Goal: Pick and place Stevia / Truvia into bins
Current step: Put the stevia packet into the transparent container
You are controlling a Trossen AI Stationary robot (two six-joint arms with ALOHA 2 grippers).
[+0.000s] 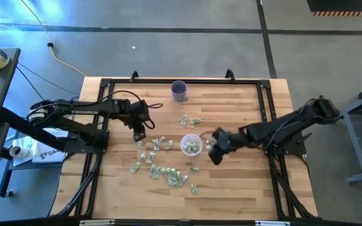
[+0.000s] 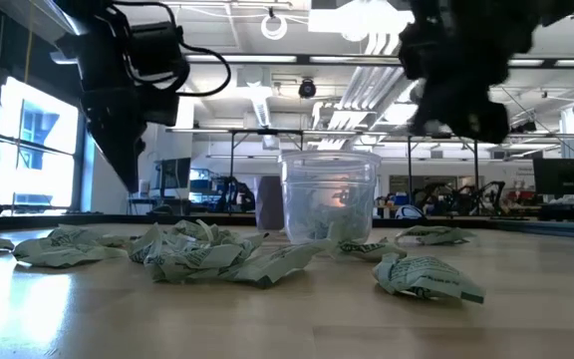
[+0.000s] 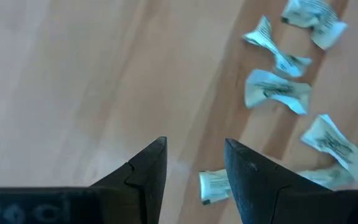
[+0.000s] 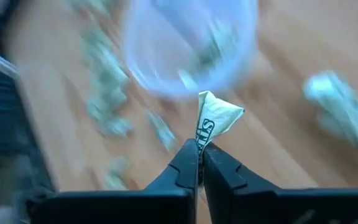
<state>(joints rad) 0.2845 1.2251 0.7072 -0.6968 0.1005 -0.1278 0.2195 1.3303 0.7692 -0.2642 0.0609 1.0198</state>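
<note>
Crumpled pale green and white sachets lie scattered on the wooden table, and several more sit inside the clear cup, which stands upright on its base. My right gripper hovers just right of the cup, shut on one sachet. My left gripper is open above bare wood left of the pile, fingers pointing down, touching nothing. One sachet lies beside its finger. My right gripper pinches the sachet by its lower corner between the two fingertips. The rest of the sachet sticks out beyond the tips, lifted clear of the table, next to the clear cup's rim.
An opaque purple cup stands near the far edge of the table. A few loose sachets lie between it and the clear cup. A black frame runs round the table's edges. Bare wood lies at the far left and near right.
</note>
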